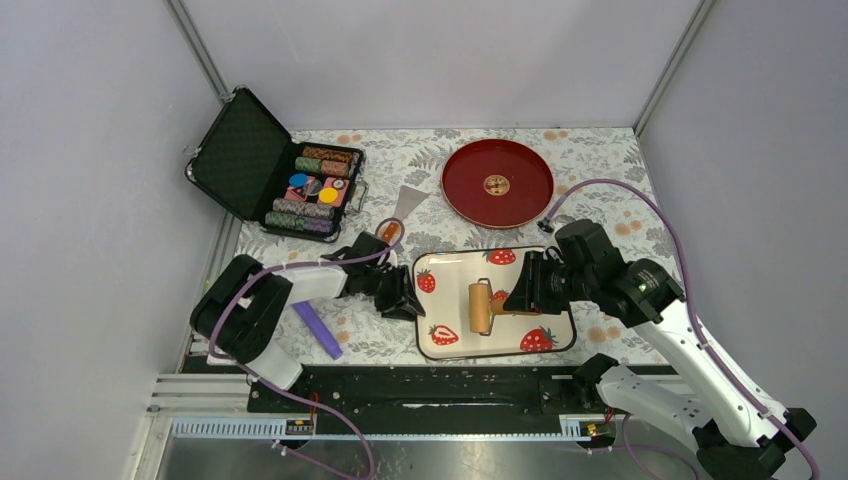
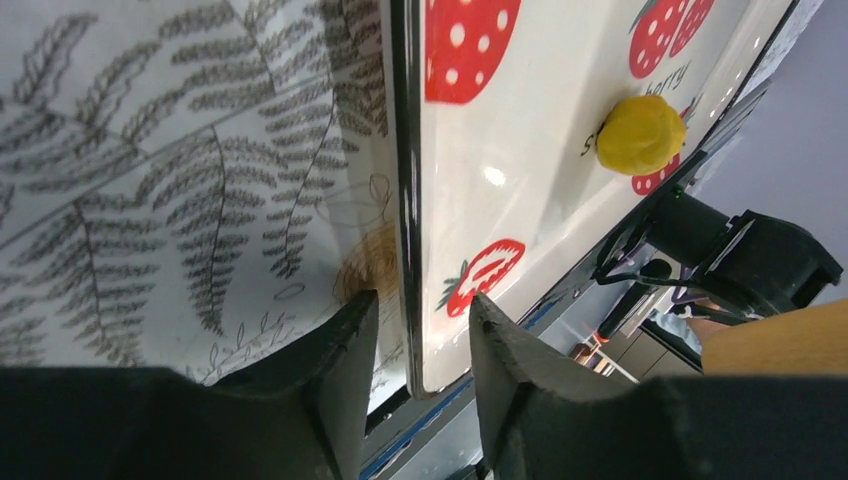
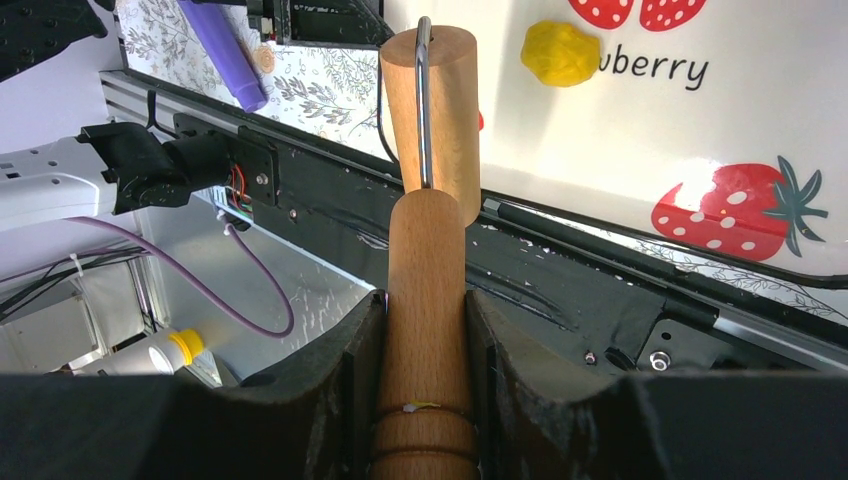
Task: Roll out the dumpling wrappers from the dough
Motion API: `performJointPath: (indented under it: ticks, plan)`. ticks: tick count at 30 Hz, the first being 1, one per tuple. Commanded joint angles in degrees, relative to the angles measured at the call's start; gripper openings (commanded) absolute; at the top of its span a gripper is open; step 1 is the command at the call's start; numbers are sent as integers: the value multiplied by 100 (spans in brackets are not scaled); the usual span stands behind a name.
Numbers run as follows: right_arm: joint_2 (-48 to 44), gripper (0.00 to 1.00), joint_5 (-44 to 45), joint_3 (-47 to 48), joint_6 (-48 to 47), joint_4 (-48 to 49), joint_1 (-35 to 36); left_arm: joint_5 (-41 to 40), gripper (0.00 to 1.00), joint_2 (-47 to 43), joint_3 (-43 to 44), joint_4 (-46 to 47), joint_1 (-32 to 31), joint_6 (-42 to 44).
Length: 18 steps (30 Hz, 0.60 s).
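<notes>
Our right gripper (image 3: 425, 330) pinches the rolling pin (image 3: 430, 130) by its handle. Our left gripper (image 2: 415, 340) stands spread astride the left edge of the tray (image 2: 520, 200), not gripping it. The dough (image 3: 560, 52) sits mid-tray by the lettering. Unclamped, the tray could skid under rolling pressure.

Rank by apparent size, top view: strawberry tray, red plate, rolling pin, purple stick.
1. strawberry tray
2. red plate
3. rolling pin, purple stick: alike; right claw hides part of the pin, so unranked.
</notes>
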Motion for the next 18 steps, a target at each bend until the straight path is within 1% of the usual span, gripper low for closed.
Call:
performJointPath:
  ticks: [1, 5, 7, 9, 11, 15, 18]
  plan:
    - [-12, 0, -79, 288, 23, 109, -34, -293, 37, 369, 210, -12, 35, 79]
    - [26, 0, -113, 267, 20, 93, -37, -373, 27, 550, 264, -67, 31, 5]
    - [44, 0, -118, 255, -6, 72, -39, -416, 19, 532, 258, -83, 30, -36]
    - [82, 0, -94, 253, -42, 19, -33, -421, 7, 481, 222, -84, 34, -60]
    - [128, 0, -58, 253, -109, -27, -37, -434, 0, 392, 149, -61, 30, -90]
    - [298, 0, -51, 315, -302, -77, -36, -503, 0, 144, -89, 42, 29, -189]
    - [532, 0, -73, 426, -483, -80, -35, -630, 0, -151, -434, 330, 30, -360]
